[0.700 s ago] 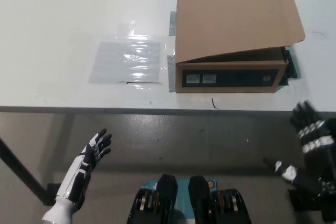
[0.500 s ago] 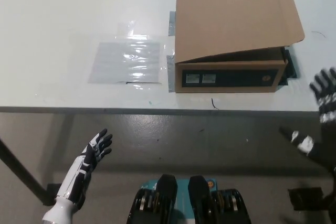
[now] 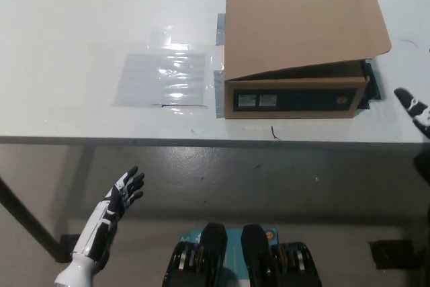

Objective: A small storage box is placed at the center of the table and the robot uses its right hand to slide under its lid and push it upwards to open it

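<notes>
A brown cardboard storage box (image 3: 295, 99) with a dark front panel stands at the table's near right. Its lid (image 3: 302, 21) lies tilted over it, raised slightly at the front right corner. Only part of my black right hand (image 3: 413, 109) shows at the picture's right edge, to the right of the box and apart from it; its fingers are mostly cut off. My white left hand (image 3: 119, 196) rests low at the lower left, below the table edge, fingers spread and empty.
A clear plastic sheet (image 3: 163, 78) lies flat on the white table (image 3: 80, 18) left of the box. The table's front edge (image 3: 168, 140) runs across the middle, with grey floor below.
My right hand has risen from below the table edge and moved outward to the right edge of the picture. The box, lid and left hand have not moved.
</notes>
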Motion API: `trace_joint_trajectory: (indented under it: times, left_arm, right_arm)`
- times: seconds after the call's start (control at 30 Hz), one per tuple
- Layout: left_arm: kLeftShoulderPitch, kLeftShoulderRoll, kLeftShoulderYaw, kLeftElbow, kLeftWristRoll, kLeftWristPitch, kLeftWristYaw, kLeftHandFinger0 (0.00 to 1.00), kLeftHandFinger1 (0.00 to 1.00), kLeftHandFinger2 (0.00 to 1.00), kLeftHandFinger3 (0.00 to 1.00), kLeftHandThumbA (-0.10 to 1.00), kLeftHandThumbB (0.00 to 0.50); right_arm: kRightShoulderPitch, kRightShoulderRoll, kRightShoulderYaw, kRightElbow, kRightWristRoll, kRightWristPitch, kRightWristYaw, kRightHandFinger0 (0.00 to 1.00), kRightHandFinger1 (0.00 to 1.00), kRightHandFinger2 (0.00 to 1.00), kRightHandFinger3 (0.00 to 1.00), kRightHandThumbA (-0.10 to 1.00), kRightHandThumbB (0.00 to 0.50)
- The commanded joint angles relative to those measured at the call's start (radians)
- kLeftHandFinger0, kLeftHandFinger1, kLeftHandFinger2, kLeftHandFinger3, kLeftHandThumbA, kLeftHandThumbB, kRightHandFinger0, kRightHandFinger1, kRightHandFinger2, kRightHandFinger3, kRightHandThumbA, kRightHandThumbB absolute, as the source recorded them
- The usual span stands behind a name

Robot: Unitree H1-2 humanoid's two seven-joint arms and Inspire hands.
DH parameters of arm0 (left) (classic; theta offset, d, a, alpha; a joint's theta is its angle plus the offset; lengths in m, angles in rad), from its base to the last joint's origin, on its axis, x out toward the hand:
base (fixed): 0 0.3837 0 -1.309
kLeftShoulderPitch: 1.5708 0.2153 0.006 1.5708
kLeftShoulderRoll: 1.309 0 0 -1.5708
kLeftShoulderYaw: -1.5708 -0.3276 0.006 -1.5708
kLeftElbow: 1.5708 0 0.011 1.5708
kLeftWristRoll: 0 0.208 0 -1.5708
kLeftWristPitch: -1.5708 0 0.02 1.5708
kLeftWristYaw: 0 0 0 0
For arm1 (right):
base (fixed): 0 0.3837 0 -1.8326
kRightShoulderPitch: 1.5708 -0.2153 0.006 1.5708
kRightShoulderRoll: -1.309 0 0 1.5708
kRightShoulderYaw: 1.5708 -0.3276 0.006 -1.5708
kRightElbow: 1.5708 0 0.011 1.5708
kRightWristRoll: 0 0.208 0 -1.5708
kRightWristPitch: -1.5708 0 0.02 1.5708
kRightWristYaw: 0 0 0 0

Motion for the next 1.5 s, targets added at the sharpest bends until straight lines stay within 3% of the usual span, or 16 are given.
trace_joint_trajectory:
  times: [0.0, 0.23, 0.33, 0.37, 0.43, 0.73, 1.1, 1.47]
  left_arm:
    - [-0.011, 0.010, 0.000, -0.015, -0.003, -0.033, -0.009, 1.00, 1.00, 1.00, 1.00, 1.00, 0.315]
    - [-0.014, 0.006, -0.003, -0.011, -0.003, -0.035, -0.009, 1.00, 1.00, 1.00, 1.00, 1.00, 0.314]
    - [-0.015, 0.009, -0.004, -0.009, 0.003, -0.035, -0.009, 1.00, 1.00, 1.00, 1.00, 1.00, 0.314]
    - [-0.015, 0.009, -0.004, -0.008, 0.004, -0.036, -0.009, 1.00, 1.00, 1.00, 1.00, 1.00, 0.314]
    - [-0.016, 0.008, -0.004, -0.012, 0.002, -0.033, -0.010, 1.00, 1.00, 1.00, 1.00, 1.00, 0.311]
    - [-0.014, 0.010, -0.005, -0.017, 0.003, -0.027, -0.012, 1.00, 1.00, 1.00, 1.00, 1.00, 0.315]
    - [-0.015, 0.013, -0.007, -0.021, 0.004, -0.019, -0.013, 1.00, 1.00, 1.00, 1.00, 1.00, 0.316]
    - [-0.017, 0.014, -0.006, -0.015, 0.002, -0.023, -0.014, 1.00, 1.00, 1.00, 1.00, 1.00, 0.309]
  right_arm:
    - [-0.089, 0.012, -0.037, 0.030, 0.102, 0.029, -0.030, 1.00, 1.00, 1.00, 1.00, 1.00, 0.294]
    - [-0.165, 0.026, -0.079, 0.109, 0.234, 0.090, -0.004, 1.00, 1.00, 1.00, 1.00, 1.00, 0.280]
    - [-0.200, 0.040, -0.102, 0.155, 0.281, 0.114, -0.003, 1.00, 1.00, 1.00, 1.00, 1.00, 0.310]
    - [-0.201, 0.041, -0.104, 0.157, 0.283, 0.116, -0.002, 1.00, 1.00, 1.00, 1.00, 1.00, 0.284]
    - [-0.220, 0.048, -0.111, 0.184, 0.293, 0.119, -0.002, 1.00, 1.00, 1.00, 1.00, 1.00, 0.309]
    - [-0.258, 0.077, -0.132, 0.238, 0.344, 0.150, -0.013, 1.00, 1.00, 1.00, 1.00, 1.00, 0.288]
    - [-0.290, 0.086, -0.167, 0.323, 0.385, 0.174, -0.005, 1.00, 1.00, 1.00, 1.00, 1.00, 0.311]
    - [-0.297, 0.102, -0.179, 0.364, 0.398, 0.181, 0.002, 1.00, 1.00, 1.00, 1.00, 1.00, 0.293]
